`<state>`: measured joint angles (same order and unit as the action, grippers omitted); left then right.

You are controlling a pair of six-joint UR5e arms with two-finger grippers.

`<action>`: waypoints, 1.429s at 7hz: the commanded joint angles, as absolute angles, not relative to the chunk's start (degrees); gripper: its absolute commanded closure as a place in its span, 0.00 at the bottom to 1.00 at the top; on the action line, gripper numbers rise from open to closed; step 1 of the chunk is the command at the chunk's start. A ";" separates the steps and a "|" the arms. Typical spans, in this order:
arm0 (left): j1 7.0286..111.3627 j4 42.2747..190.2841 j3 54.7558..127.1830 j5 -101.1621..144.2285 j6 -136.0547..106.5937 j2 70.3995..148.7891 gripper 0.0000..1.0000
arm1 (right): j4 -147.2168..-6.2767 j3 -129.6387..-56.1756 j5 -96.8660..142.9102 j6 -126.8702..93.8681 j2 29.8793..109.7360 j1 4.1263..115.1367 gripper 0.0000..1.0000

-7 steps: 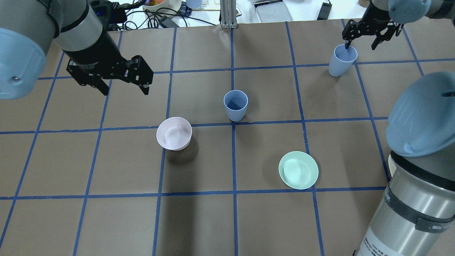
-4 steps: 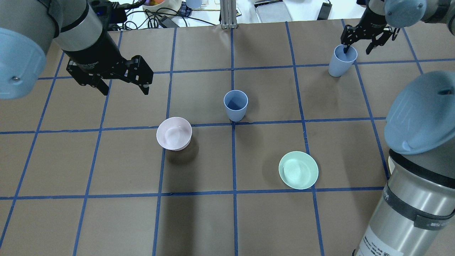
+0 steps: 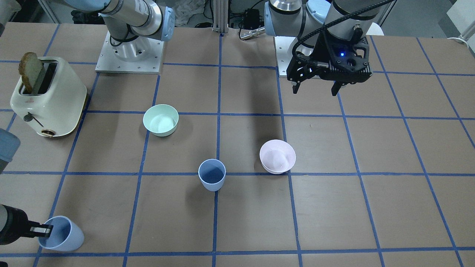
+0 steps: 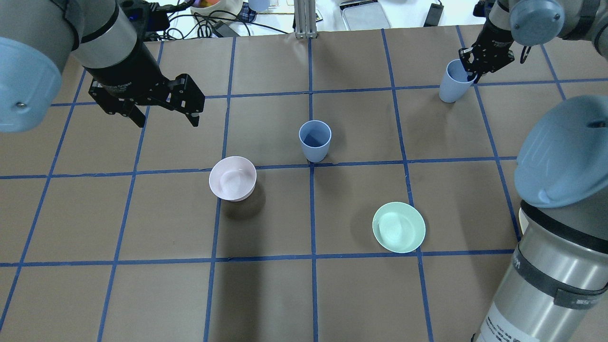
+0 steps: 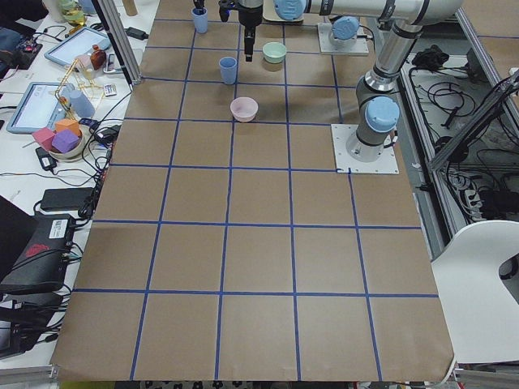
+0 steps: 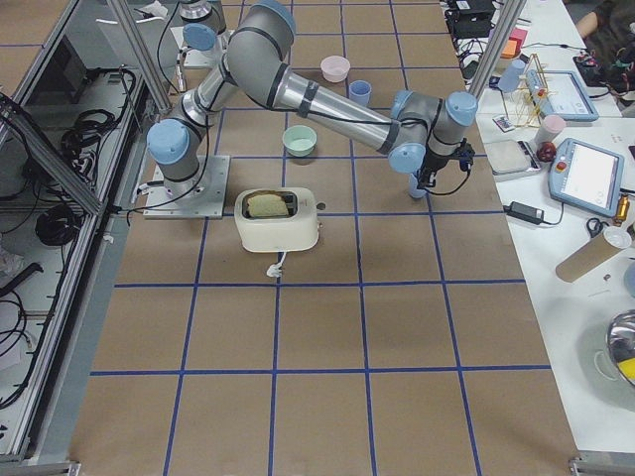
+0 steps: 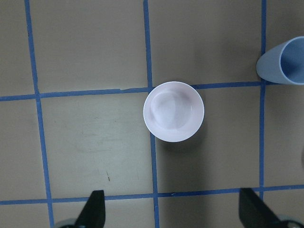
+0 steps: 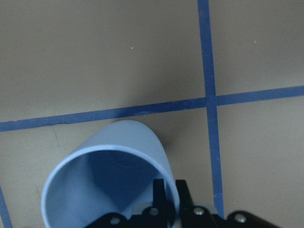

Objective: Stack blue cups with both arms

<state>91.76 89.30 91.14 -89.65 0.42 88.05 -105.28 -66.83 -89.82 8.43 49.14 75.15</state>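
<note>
Periwinkle plastic catches the eye: in the front-facing view the corner cup [image 3: 68, 237] stands near the edge of the table [image 3: 259, 230], the right gripper [image 3: 46, 230] pinching its wall, 1 finger inside, likely to lift it. Overhead, the middle cup [image 4: 314, 140] stands mid-table, presumably the target; the left gripper [image 4: 167, 122] hangs spread, well apart. The right wrist view shows 2 fingers [image 8: 183, 194] clamping that wall.

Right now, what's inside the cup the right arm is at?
One of the right fingers dips inside the cup, pinching its wall against the outer one. Otherwise only bare blue interior shows; the patch under the fingers is covered.
</note>
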 commanded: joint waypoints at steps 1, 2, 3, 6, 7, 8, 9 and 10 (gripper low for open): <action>91.76 89.30 91.14 -89.65 0.44 88.07 0.00 | -105.56 -67.32 -89.74 8.09 51.14 75.58 1.00; 91.76 89.30 91.14 -89.74 0.44 87.98 0.00 | -104.51 -67.50 -89.91 7.65 54.81 76.72 1.00; 91.76 89.30 91.14 -89.74 0.35 87.98 0.00 | -100.67 -68.81 -89.91 5.38 58.93 80.47 1.00; 91.76 89.30 91.14 -89.74 0.44 87.98 0.00 | -100.55 -76.98 -89.65 -7.44 65.11 94.44 1.00; 91.76 89.30 91.14 -89.65 0.44 87.98 0.00 | -100.11 -77.17 -89.47 -13.30 66.87 98.22 1.00; 91.76 89.30 91.06 -89.74 0.44 87.98 0.00 | -100.46 -77.08 -89.65 -17.54 66.97 102.26 1.00; 91.76 89.30 91.05 -89.74 0.44 87.98 0.00 | -100.55 -76.99 -89.56 -18.36 66.97 104.13 1.00; 91.76 89.30 91.14 -89.74 0.35 87.98 0.00 | -100.46 -76.91 -86.86 -19.76 67.06 105.72 1.00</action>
<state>91.76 89.30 91.08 -89.73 0.42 87.98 -100.46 -76.97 -88.95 -17.64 66.89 103.20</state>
